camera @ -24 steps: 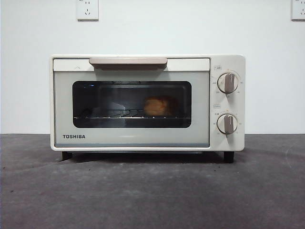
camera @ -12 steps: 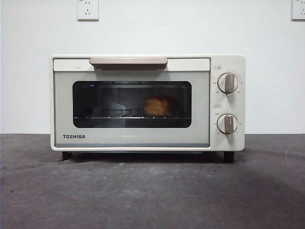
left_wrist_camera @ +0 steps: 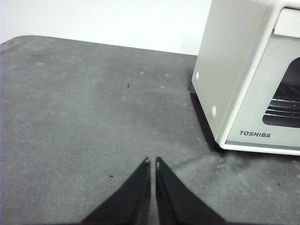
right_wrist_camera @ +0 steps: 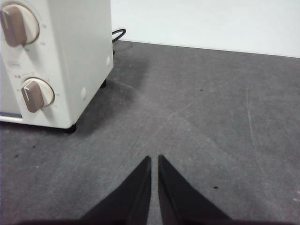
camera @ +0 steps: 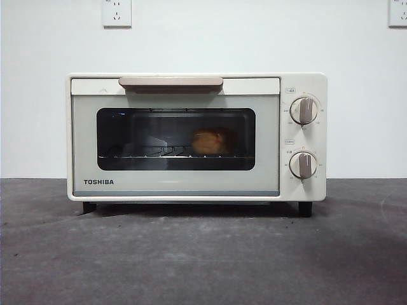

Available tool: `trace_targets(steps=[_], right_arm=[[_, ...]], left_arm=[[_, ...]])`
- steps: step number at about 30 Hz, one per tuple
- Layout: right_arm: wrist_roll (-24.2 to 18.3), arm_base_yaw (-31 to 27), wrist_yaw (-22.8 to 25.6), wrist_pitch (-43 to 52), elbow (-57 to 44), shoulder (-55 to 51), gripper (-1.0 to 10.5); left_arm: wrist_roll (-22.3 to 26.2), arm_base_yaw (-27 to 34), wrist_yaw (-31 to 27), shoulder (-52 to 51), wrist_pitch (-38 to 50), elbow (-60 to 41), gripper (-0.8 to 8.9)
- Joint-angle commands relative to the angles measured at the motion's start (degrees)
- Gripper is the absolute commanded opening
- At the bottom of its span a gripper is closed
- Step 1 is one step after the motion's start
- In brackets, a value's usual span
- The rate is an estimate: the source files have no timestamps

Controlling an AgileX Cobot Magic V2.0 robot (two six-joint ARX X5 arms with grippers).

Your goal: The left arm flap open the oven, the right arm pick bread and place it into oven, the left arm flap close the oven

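The cream-white TOSHIBA oven stands on the dark table with its glass door shut and the pinkish bar handle up at the top. Behind the window the golden bread rests on the wire rack, right of middle. My left gripper is shut and empty, low over the table off the oven's left side. My right gripper is shut and empty too, over the table off the oven's knob side. Neither arm shows in the front view.
Two round knobs sit on the oven's right panel. A black power cable runs behind the oven. Wall sockets are high on the white wall. Grey table surface spreads in front of the oven.
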Motion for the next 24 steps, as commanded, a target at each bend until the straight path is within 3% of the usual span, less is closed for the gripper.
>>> trace_targets(steps=[1, 24], right_arm=[[-0.22, -0.42, 0.15, 0.66, -0.48, -0.17, 0.2], [-0.22, -0.92, 0.15, 1.01, -0.46, -0.17, 0.2]], left_arm=[[0.46, 0.13, -0.28, -0.02, -0.33, -1.18, 0.28], [0.46, 0.13, -0.28, -0.02, -0.35, -1.18, 0.27]])
